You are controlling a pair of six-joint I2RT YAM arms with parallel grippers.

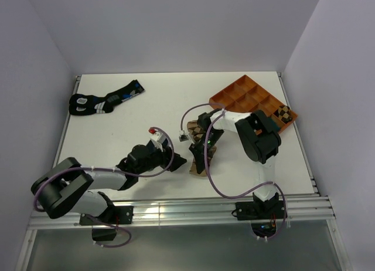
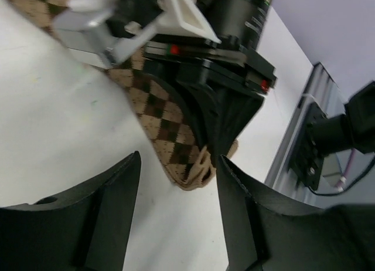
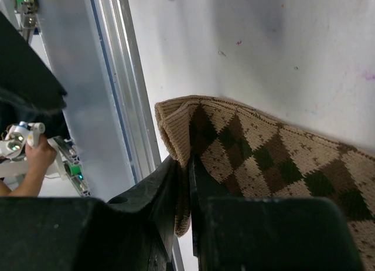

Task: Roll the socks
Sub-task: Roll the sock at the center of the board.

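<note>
Right fingers pinched shut on the end of the tan argyle sock; left fingers gape empty just beside it. Rolling looks barely started, no roll formed.

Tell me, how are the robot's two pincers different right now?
The left pincer is open with nothing in it; the right pincer is shut on the folded edge of the tan diamond sock. The left pincer only points at the sock's end, while the right pincer grips it. Both are black and close to that sock.
</note>
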